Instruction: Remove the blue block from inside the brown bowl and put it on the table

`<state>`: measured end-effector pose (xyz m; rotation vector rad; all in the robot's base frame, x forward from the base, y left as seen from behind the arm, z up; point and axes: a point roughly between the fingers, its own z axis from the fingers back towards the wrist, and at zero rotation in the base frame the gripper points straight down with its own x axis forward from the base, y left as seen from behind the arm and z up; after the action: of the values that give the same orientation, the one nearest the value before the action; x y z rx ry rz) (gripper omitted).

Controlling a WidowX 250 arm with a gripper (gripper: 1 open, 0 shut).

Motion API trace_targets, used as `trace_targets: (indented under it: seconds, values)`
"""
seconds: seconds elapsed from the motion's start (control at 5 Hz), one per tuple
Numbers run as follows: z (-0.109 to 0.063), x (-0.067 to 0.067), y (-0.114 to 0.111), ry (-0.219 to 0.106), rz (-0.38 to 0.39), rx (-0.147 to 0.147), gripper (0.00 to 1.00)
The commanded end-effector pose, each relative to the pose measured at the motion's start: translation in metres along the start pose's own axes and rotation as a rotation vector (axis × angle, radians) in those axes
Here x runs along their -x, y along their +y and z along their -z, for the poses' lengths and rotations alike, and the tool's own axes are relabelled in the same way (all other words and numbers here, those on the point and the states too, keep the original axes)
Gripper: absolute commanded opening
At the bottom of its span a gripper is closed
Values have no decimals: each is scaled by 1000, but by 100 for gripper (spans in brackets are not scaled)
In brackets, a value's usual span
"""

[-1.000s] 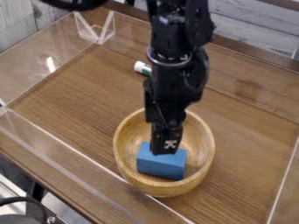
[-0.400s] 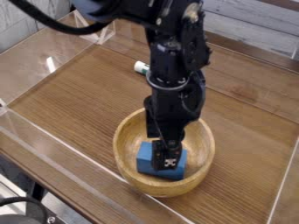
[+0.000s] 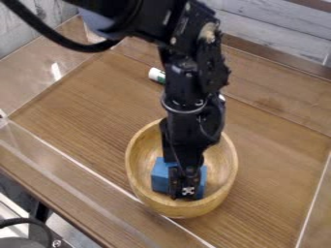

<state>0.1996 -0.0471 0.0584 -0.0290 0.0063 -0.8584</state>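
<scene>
The brown bowl [image 3: 142, 155] sits on the table [image 3: 91, 102] near its front edge. Inside it lies the blue block [image 3: 162, 178], mostly covered by my black gripper [image 3: 184, 180], which has come straight down into the bowl. The fingers [image 3: 189, 184] stand open, one reaching down over the block's front face; the other is hidden behind the arm. Only the block's left side and a narrow strip of its right end show. I cannot see the fingers pressing on the block.
A white-and-green marker [image 3: 154, 74] lies behind the arm, mostly hidden. Low clear acrylic walls [image 3: 39, 145] edge the tabletop on the left, front and right. A clear acrylic stand [image 3: 104, 31] is at the back left.
The gripper has dropped lower into the bowl and now covers most of the blue block. The arm has leaned over to the left. The block and bowl have not moved.
</scene>
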Motion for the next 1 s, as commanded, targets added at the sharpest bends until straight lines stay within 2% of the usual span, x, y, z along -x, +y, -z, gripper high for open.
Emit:
trace_targets:
  seconds: [0.0,0.4,0.6,0.8]
  values:
    - [0,-3,4,-29,-12,-9,100]
    - [10,0,5,-38,-33,5,100]
    - [10,1,6,-41,-44,8,0]
    - [7,2,6,-41,-59,15,0]
